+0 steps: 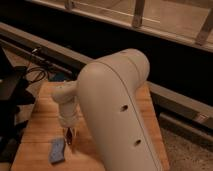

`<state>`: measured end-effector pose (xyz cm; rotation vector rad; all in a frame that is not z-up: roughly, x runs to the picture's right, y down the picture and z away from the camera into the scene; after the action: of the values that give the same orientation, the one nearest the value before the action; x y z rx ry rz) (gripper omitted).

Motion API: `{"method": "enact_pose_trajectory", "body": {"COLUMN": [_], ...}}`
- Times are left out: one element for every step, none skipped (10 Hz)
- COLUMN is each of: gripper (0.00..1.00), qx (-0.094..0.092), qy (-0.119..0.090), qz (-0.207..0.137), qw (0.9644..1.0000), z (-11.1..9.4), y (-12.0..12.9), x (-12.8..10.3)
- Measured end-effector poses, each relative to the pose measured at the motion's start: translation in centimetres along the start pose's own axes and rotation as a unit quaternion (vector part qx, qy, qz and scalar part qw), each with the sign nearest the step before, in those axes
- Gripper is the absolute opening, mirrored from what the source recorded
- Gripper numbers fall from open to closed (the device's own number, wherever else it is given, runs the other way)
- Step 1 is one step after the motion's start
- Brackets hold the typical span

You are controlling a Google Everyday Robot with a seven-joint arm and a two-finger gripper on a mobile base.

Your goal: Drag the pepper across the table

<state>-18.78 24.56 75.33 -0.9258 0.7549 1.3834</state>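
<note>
The light-brown wooden table (pixel 40 117) fills the lower left of the camera view. My white arm covers its middle and right. My gripper (pixel 68 136) points down at the tabletop near the front left. A small dark red-brown shape, the pepper (pixel 70 144), shows right at the gripper's tip. It is mostly hidden by the gripper, and I cannot tell whether it is held.
A blue wavy-edged sponge (pixel 57 150) lies on the table just left of the gripper. Dark equipment and cables (pixel 15 87) stand at the table's left edge. A dark wall with a metal rail (pixel 175 97) runs behind the table. Floor shows at the right (pixel 190 145).
</note>
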Motion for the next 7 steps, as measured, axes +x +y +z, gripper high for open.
{"method": "enact_pose_trajectory", "body": {"gripper": [0.14, 0.14, 0.14, 0.14, 0.14, 0.14, 0.14], "qx": [0.003, 0.004, 0.007, 0.013, 0.013, 0.013, 0.010], "qy": [0.000, -0.002, -0.013, -0.026, -0.043, -0.053, -0.065], "qz": [-0.003, -0.003, 0.003, 0.006, 0.007, 0.007, 0.002], "qw": [1.0000, 1.0000, 0.9999, 0.9996, 0.9990, 0.9985, 0.9978], "z": [0.0, 0.1, -0.1, -0.4, -0.9, -1.3, -1.7], "y": [0.0, 0.0, 0.1, 0.6, 1.2, 1.4, 2.1], "x": [0.2, 0.4, -0.1, -0.9, -2.1, -3.0, -3.8]}}
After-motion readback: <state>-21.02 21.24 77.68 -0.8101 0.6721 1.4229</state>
